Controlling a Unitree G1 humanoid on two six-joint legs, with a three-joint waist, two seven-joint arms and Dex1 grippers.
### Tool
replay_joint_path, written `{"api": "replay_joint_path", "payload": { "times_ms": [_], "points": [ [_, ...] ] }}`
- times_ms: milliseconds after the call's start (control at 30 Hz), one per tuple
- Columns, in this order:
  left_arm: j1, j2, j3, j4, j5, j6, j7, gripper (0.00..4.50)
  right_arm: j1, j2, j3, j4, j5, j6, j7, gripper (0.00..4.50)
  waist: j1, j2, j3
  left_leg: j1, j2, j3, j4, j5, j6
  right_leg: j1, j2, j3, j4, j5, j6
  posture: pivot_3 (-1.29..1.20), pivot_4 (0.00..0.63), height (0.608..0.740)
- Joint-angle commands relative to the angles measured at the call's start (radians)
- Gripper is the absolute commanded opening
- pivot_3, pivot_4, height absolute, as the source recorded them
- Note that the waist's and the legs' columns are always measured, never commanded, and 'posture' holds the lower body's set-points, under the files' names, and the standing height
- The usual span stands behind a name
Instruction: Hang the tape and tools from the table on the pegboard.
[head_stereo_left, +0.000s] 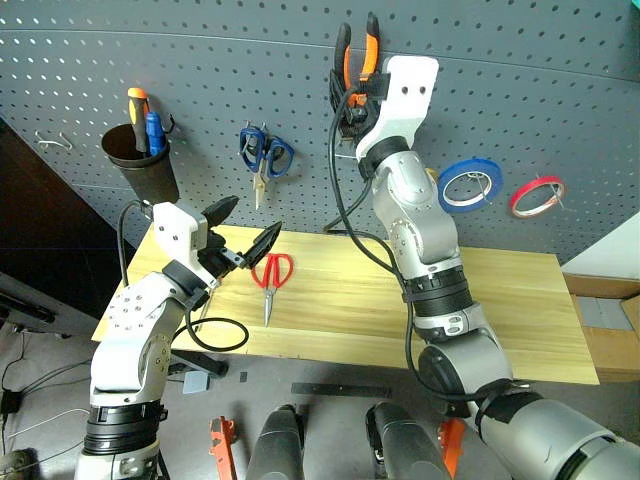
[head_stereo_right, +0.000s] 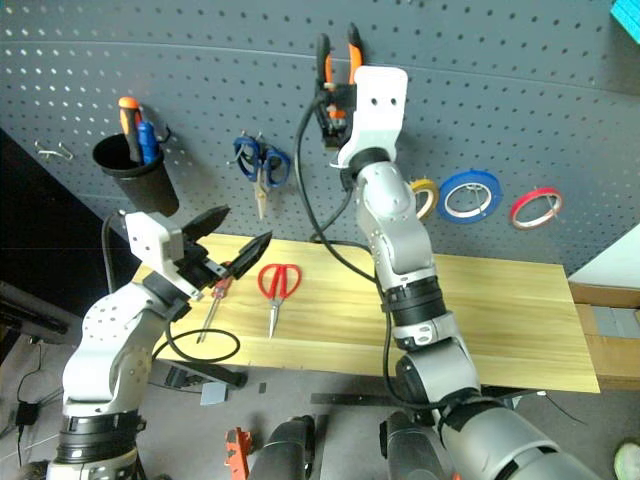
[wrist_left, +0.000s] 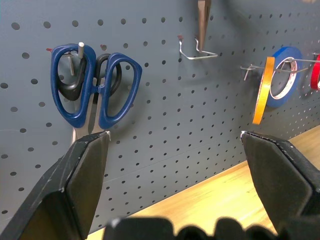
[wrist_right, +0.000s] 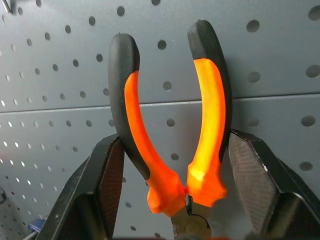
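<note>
Near the top centre of the frame the right gripper (wrist_right: 172, 175) was clenched on the small orange-and-black-handled pliers (wrist_right: 172, 130), handles up, before the dark grey perforated pegboard (head_stereo_left: 500, 90), while the left gripper (head_stereo_left: 245, 235) hung released at lower left over the light wooden table (head_stereo_left: 500, 310), where the red-handled scissors (head_stereo_left: 271, 275) lay.

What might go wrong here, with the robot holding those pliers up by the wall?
The right gripper holds the pliers only by their spread handles, which point up, so they might slip or twist before reaching a hook. The open left gripper hovers over the red-handled scissors and might nudge them along the table.
</note>
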Motion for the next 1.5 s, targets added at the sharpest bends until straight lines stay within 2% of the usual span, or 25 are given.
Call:
{"api": "replay_joint_path", "payload": {
  "times_ms": [33, 700, 1033, 1100, 1233, 1500],
  "points": [
    [-0.010, 0.009, 0.004, -0.024, -0.003, -0.011, -0.006, 4.50, -0.004, 0.000, 0.006, -0.042, -0.011, -0.045, -0.003, 2.67, 0.000, 0.000, 0.000, 0.000, 0.000, 0.000, 0.000, 0.000, 0.000, 0.000, 0.000, 0.000, 0.000, 0.000, 0.000, 0.04, 0.172, 0.740],
    [-0.042, 0.012, -0.020, -0.011, 0.018, 0.037, 0.015, 4.50, 0.028, 0.023, 0.070, 0.130, -0.082, -0.103, -0.043, 2.67, 0.000, 0.000, 0.000, 0.000, 0.000, 0.000, 0.000, 0.000, 0.000, 0.000, 0.000, 0.000, 0.000, 0.000, 0.000, 0.04, 0.182, 0.740],
    [-0.048, 0.008, -0.028, -0.012, 0.021, 0.043, 0.016, 4.50, 0.057, 0.014, 0.086, 0.146, -0.118, -0.087, -0.058, 2.67, 0.000, 0.000, 0.000, 0.000, 0.000, 0.000, 0.000, 0.000, 0.000, 0.000, 0.000, 0.000, 0.000, 0.000, 0.000, 0.04, 0.181, 0.740],
    [-0.049, 0.007, -0.030, -0.010, 0.023, 0.040, 0.018, 4.50, 0.060, 0.018, 0.081, 0.145, -0.115, -0.083, -0.056, 3.38, 0.000, 0.000, 0.000, 0.000, 0.000, 0.000, 0.000, 0.000, 0.000, 0.000, 0.000, 0.000, 0.000, 0.000, 0.000, 0.04, 0.181, 0.740],
    [-0.048, 0.007, -0.034, -0.006, 0.027, 0.037, 0.023, 4.50, 0.063, 0.019, 0.080, 0.122, -0.121, -0.074, -0.058, 4.47, 0.000, 0.000, 0.000, 0.000, 0.000, 0.000, 0.000, 0.000, 0.000, 0.000, 0.000, 0.000, 0.000, 0.000, 0.000, 0.03, 0.181, 0.740],
    [-0.037, -0.002, -0.041, -0.012, 0.043, 0.044, 0.037, 4.50, 0.048, 0.019, 0.063, -0.109, -0.078, 0.004, -0.041, 4.47, 0.000, 0.000, 0.000, 0.000, 0.000, 0.000, 0.000, 0.000, 0.000, 0.000, 0.000, 0.000, 0.000, 0.000, 0.000, 0.03, 0.183, 0.740]
  ]
}}
